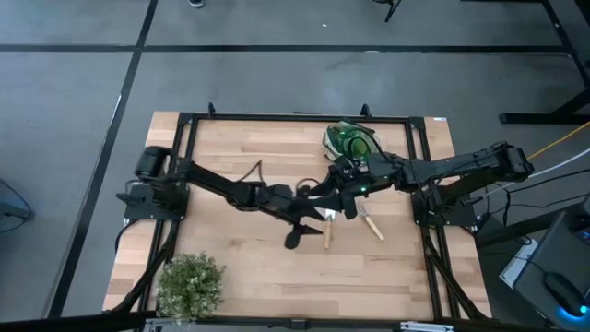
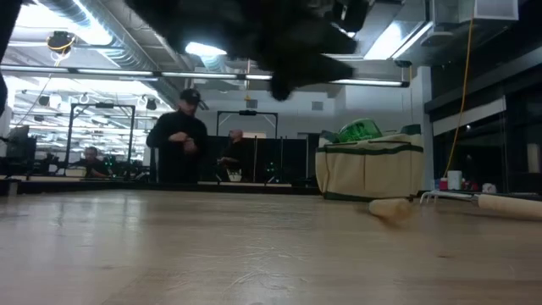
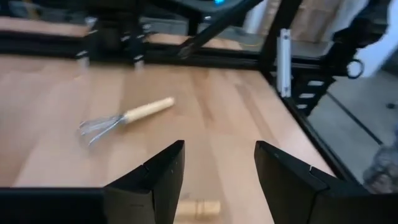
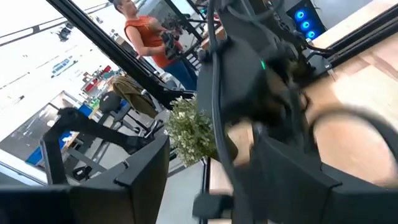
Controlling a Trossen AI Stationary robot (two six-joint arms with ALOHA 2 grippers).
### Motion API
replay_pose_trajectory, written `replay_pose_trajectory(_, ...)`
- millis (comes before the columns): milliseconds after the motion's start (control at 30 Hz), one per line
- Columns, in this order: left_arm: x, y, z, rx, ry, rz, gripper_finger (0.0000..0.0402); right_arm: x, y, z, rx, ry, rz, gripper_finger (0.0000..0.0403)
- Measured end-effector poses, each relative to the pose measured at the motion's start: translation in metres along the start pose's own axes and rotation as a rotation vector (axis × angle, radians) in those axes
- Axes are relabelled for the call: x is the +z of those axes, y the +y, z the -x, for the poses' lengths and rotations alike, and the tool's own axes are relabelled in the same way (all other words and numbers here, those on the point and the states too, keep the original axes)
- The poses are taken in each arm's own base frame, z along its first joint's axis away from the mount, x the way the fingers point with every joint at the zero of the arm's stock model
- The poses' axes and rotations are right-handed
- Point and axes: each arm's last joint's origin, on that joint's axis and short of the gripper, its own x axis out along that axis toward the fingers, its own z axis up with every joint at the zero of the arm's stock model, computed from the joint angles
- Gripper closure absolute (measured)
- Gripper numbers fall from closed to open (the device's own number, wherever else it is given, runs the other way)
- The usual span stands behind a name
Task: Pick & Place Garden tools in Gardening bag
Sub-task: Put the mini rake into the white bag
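Note:
The gardening bag (image 1: 348, 140) stands at the table's far middle with something green showing in its mouth; the low view shows its cream side (image 2: 370, 169). Two wooden-handled tools lie flat on the table in front of it: the pronged rake (image 3: 124, 117) (image 1: 371, 224) and another tool, of which only the wooden handle (image 1: 325, 232) (image 3: 199, 207) shows. My left gripper (image 3: 217, 180) (image 1: 316, 214) hangs open above that handle and holds nothing. My right gripper (image 4: 217, 180) (image 1: 339, 192) hovers open near the bag, above the table, with nothing between its fingers.
A bushy green plant (image 1: 191, 284) stands at the near left corner. A black metal frame (image 1: 184, 138) runs round the table. The two arms cross close together over the table's middle. People stand in the room beyond the table (image 2: 182, 140).

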Motion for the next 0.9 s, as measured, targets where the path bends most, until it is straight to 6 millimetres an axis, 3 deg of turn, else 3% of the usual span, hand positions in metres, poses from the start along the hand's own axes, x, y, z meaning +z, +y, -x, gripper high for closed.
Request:
replay_pose_trajectory(200,-0.008,-0.007,0.054,0.110,-0.037,0.031,0.0212,-0.002,-0.001,0.000,-0.014,0.015,-0.003,0.0151)
replay_pose_trajectory(533,-0.017,-0.014,0.145,0.147,-0.207,0.006,0.0212,-0.007,-0.006,0.000,-0.060,0.067,-0.014,0.0151)
replay_pose_trajectory(900,-0.051,-0.014,0.216,0.176,-0.361,0.014,0.0212,-0.014,-0.012,0.002,-0.127,0.138,-0.030,0.0151)
